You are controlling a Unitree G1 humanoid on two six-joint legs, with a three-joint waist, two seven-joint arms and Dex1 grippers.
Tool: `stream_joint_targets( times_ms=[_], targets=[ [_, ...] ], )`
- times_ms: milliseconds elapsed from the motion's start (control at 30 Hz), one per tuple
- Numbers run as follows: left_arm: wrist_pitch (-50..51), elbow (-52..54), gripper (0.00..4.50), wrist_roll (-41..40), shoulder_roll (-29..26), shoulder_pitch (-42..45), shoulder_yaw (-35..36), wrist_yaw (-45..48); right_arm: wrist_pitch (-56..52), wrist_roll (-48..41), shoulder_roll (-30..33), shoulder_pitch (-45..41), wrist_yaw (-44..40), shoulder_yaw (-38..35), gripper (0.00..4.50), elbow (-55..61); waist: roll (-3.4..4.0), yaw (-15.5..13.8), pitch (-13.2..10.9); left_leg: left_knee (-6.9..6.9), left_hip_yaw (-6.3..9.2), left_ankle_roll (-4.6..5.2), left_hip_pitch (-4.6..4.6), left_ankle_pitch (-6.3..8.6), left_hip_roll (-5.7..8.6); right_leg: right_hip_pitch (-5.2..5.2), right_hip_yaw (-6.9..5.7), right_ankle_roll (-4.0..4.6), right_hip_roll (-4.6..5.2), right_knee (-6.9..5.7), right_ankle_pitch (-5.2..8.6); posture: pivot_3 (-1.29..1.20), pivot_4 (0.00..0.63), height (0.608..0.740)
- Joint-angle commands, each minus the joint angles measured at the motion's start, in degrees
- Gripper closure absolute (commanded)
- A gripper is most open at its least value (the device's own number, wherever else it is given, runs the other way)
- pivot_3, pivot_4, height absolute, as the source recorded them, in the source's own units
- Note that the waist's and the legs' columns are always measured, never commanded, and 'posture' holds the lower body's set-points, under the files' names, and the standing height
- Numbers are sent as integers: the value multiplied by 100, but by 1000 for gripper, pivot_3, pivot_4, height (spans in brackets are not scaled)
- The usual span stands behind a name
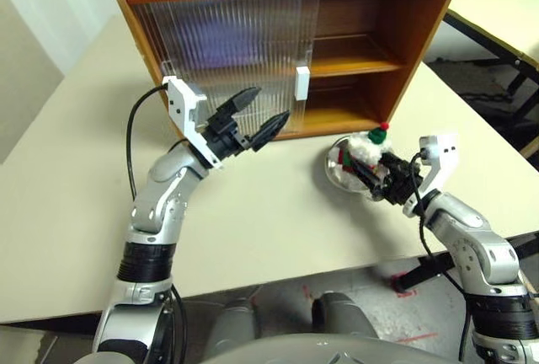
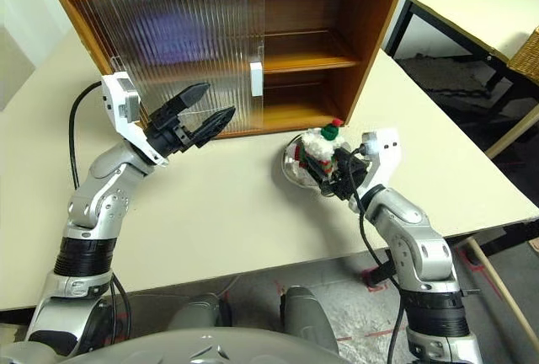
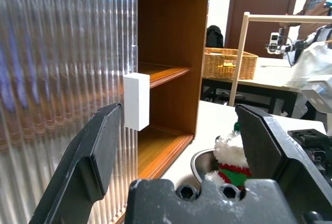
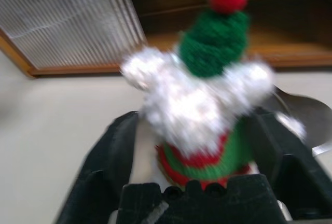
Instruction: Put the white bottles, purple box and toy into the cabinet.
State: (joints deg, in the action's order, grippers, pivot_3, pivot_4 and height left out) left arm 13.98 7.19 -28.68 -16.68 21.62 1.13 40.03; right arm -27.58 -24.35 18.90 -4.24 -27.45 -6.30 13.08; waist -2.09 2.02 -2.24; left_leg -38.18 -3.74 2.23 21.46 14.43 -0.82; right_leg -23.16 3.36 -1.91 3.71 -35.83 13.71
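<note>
Two arms over a pale table (image 1: 278, 221). The cabinet (image 1: 286, 40) stands at the far side, ribbed sliding doors drawn across its left half, right half open with the inner shelf (image 1: 354, 65) bare. A white handle (image 1: 301, 82) sits at the edge of the front door.

The left gripper (image 1: 257, 115) hangs in the air in front of the closed door, fingers wide apart, nothing between them. In the left wrist view its fingers (image 3: 85, 162) frame the white handle and the open compartment beyond.

The toy (image 1: 369, 147), white plush with green hat and red pompom, sits upright in a round steel bowl (image 1: 337, 166) on the table, just in front of the cabinet's open right side. The right gripper (image 1: 370, 174) is at the toy; in the right wrist view its black fingers (image 4: 116, 146) stand on either side of the red-and-green scarf, close against the plush. Whether they press it yet I cannot tell.

A purple blur shows behind the ribbed door on the upper level; too unclear to name.
</note>
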Motion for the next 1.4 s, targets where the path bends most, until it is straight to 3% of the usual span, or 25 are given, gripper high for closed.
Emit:
stream_joint_targets(
  times_ms=[33, 167, 300, 600, 967, 1400],
  targets=[
    [51, 104, 0, 34, -44, -72, 0, -29, 37, -44, 33, -8, -73, -25, 1733, -66, -1, -4, 0, 0, 0, 0, 1, 0, 0, 0, 0, 0, 0, 1, 0, 13, 0, 740],
    [28, 43, 0, 37, -10, -56, -32, -14, -40, -119, 136, 53, -99, -136, 3263, 141, -1, 1, 1, 0, -1, 0, 1, 0, 0, 0, 1, 0, 0, 1, 0, -13, 0, 740],
    [4, -40, 0, 40, 34, -10, -64, 22, -199, -267, 285, 67, -121, -247, 4188, 484, -1, 18, 1, 0, -1, 0, 0, 0, 0, -1, 2, 0, 0, 0, 0, -28, 0, 740],
    [-54, -180, 0, 63, 82, 65, -85, 104, -586, -631, 643, -1095, 36, -576, 4207, 558, -2, 21, 1, -2, -7, 3, -2, -1, 1, -1, 5, -5, -1, 0, -8, -31, 0, 740],
    [-87, -28, 0, 87, 85, -78, -48, 10, 165, -173, 955, -2700, -397, -470, 4212, -1018, -2, 2, 1, 3, -7, 10, 6, -5, 3, -4, 9, 12, -1, 7, -17, 19, 0, 740],
    [-61, 193, 0, 93, 87, -312, -39, -122, 981, 313, 873, -3708, -765, -251, 4215, -2452, -2, -6, 1, 2, -7, 12, 6, -6, 2, -4, 9, 16, 1, 4, -22, 43, 0, 740]
  ],
)
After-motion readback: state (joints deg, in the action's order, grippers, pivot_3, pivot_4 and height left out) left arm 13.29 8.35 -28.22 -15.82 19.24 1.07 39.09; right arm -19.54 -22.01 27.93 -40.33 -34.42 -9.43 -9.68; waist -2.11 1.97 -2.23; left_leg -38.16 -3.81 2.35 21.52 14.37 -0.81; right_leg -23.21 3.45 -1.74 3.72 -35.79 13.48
